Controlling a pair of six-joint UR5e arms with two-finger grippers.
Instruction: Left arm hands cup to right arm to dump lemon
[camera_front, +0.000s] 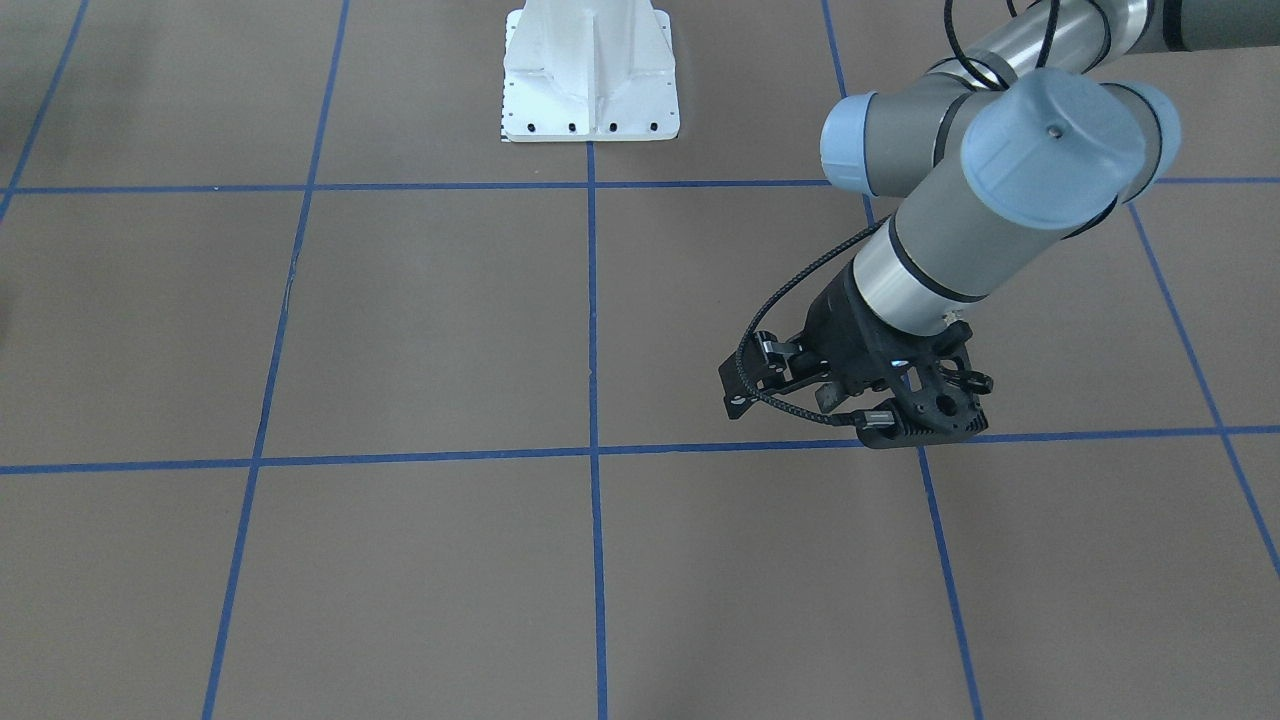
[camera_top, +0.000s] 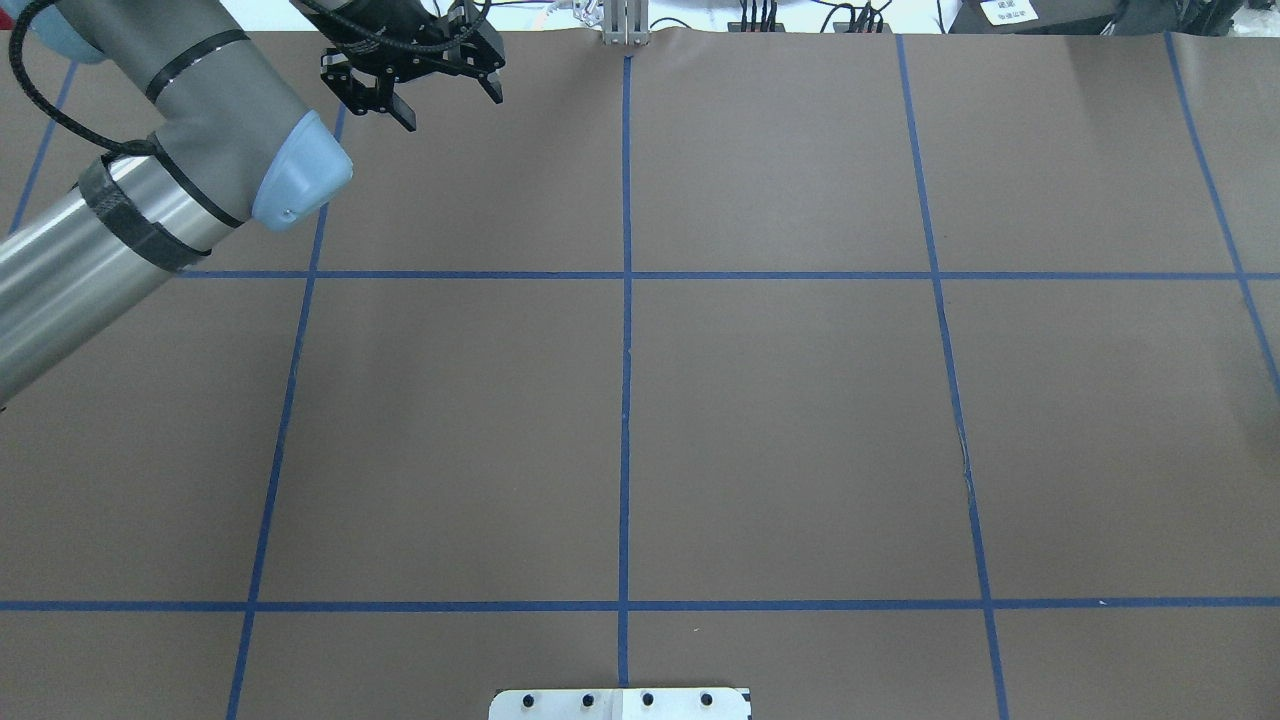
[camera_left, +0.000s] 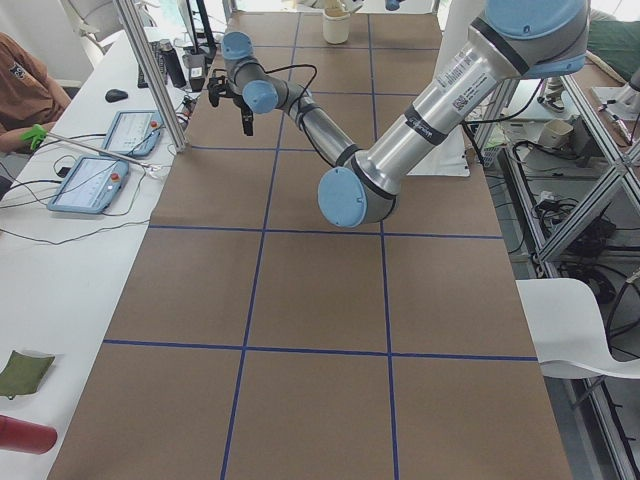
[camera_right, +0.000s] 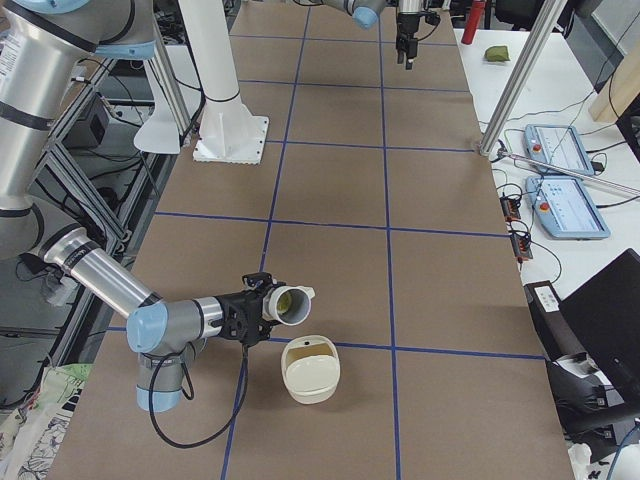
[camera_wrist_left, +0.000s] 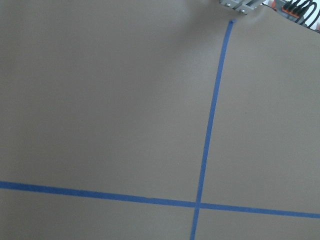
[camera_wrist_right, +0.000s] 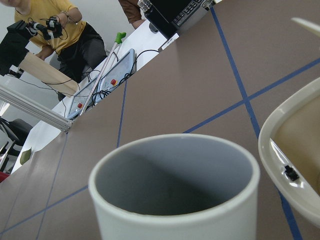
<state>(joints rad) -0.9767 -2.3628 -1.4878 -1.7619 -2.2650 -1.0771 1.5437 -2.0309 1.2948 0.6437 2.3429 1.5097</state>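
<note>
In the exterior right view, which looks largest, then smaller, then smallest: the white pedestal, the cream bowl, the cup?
1. the white pedestal, clearly largest, though it stands farther from the camera.
2. the cream bowl.
3. the cup, somewhat smaller than the bowl beside it; it is partly hidden, so this gap is less sure.

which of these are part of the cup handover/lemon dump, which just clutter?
Job: cup, lemon inside it, right gripper, left gripper, cream bowl (likely dump target).
Lying about: teach pendants, red bottle, green pouch.
</note>
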